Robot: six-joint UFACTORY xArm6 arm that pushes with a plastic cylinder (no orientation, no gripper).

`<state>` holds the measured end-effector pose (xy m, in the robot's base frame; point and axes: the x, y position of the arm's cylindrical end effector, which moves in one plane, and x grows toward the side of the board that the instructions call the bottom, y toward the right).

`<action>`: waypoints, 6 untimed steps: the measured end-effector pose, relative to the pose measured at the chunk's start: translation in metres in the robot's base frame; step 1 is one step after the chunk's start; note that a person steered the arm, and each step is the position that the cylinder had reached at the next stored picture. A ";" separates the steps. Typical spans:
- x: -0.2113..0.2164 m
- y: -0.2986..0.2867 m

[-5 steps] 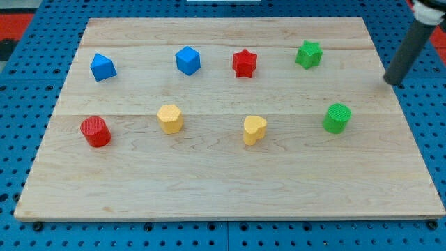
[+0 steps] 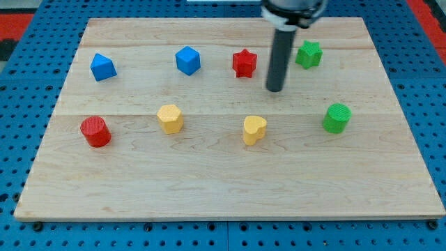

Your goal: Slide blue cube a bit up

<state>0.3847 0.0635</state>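
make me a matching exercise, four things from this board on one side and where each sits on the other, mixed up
Things:
1. my tip
2. green cylinder
3. red cylinder
4. blue cube

Places:
A. lower row, nearest the view's left
B. upper row, just left of the red star
C. lower row, nearest the view's right
D. between the red star and the green star, slightly below them, touching neither

Pairs: 1-D, 2-C, 3-A, 4-B
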 end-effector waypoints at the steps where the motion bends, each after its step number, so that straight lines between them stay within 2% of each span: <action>1: 0.000 -0.081; 2: -0.015 -0.123; 4: -0.081 -0.127; 5: -0.099 -0.131; 6: -0.103 -0.105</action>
